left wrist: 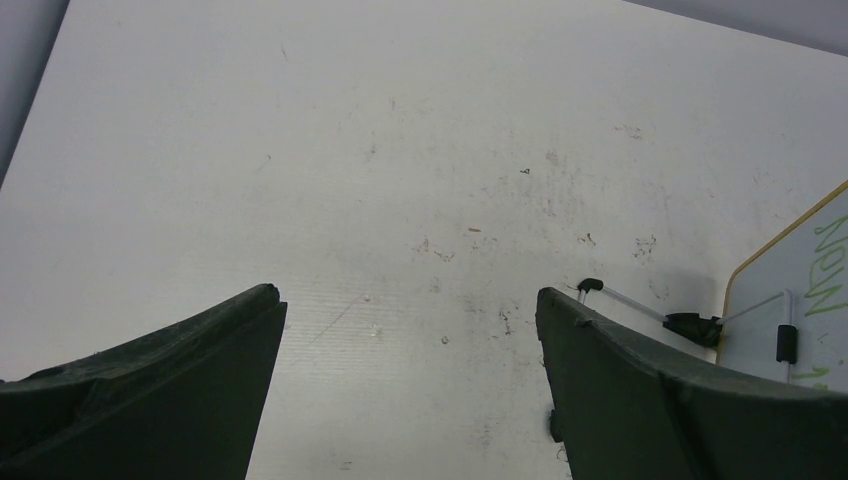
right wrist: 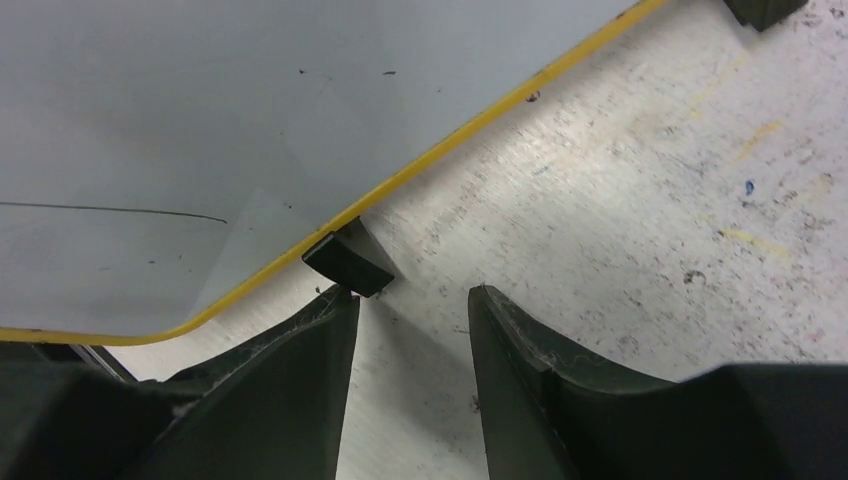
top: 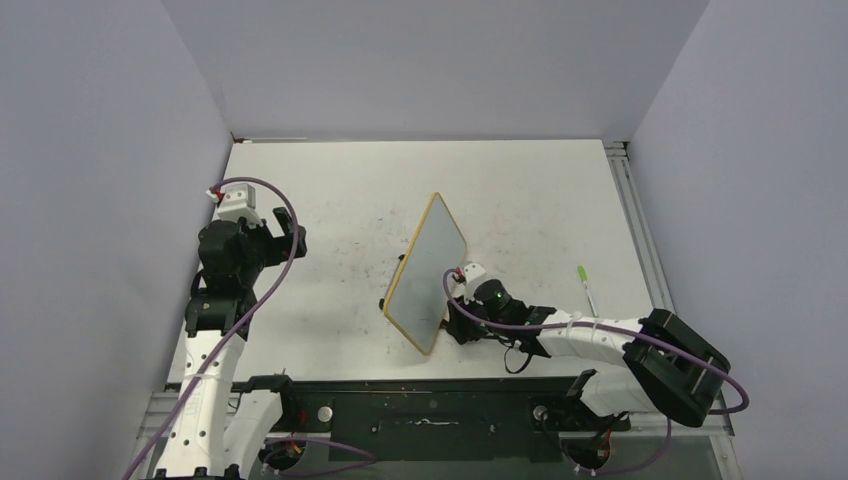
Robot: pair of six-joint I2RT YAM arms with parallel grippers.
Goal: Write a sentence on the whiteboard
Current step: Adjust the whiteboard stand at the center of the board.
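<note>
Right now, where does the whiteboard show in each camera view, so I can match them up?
Top external: whiteboard at the centre of the table.
Left wrist: far right edge, one corner with green writing.
Right wrist: upper left, large and close.
Shared landmark: its yellow frame, in all three.

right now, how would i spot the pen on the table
On the table, find the yellow-framed whiteboard standing near its middle. Right of it, just beyond the right arm, the pen lies flat. It is the only thin pale stick with a bright green tip.
</note>
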